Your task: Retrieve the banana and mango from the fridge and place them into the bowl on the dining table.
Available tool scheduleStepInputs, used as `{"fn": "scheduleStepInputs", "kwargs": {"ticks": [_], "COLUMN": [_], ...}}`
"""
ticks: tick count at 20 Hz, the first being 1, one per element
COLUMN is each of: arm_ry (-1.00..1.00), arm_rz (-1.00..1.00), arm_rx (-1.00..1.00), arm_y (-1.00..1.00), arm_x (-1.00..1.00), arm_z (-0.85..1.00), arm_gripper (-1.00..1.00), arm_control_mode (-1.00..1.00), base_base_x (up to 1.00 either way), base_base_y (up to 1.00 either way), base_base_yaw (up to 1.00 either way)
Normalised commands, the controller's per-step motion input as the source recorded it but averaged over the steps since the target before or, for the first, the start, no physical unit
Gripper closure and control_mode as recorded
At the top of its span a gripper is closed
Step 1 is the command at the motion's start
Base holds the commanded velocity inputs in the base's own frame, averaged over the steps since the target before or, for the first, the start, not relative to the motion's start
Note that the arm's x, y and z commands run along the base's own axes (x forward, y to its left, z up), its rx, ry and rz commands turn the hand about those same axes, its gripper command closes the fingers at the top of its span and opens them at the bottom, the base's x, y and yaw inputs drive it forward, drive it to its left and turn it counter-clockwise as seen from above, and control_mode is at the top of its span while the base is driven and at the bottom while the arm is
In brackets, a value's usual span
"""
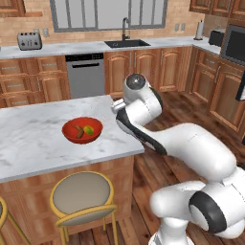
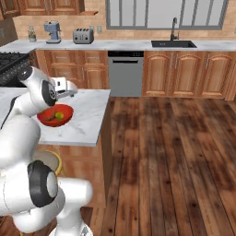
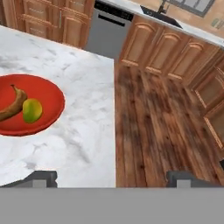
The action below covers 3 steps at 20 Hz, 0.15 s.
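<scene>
Fruit is home, as far as these views show: the banana and the mango both lie inside the bowl, side by side and touching or nearly so, with the banana to the left in the hand view and the mango at its right end. The bowl itself sits on the table, near the corner where the marble top ends over the wooden floor. From the left base view the same pairing shows as a brownish curve and a yellow-green spot in the red bowl, above a stool tucked under the overhang.

By that reckoning both placements are done and nothing looks left but to clear the arm away; the fridge is not in these pictures, so whether its door needs shutting I cannot say.

Moving right, the gripper is spread wide and carries nothing, its two dark tips standing well apart at the bottom of the hand view, one over marble, the other over floor. It hovers above the table's edge, with the bowl off to its left and apart from it. In the right base view the hand is partly hidden by the arm, so its height above the top is hard to judge.
</scene>
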Motion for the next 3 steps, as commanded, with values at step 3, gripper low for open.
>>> {"fn": "scheduleStepInputs", "kwargs": {"ticks": [3], "arm_ry": [-0.23], "arm_rz": [-0.08], "arm_rx": [0.04], "arm_y": [-0.77], "arm_x": [-1.0], "arm_z": [0.62], "arm_gripper": [-1.0], "arm_control_mode": [-1.0], "base_base_x": [0.0], "base_base_y": [0.0], "base_base_yaw": [0.0]}}
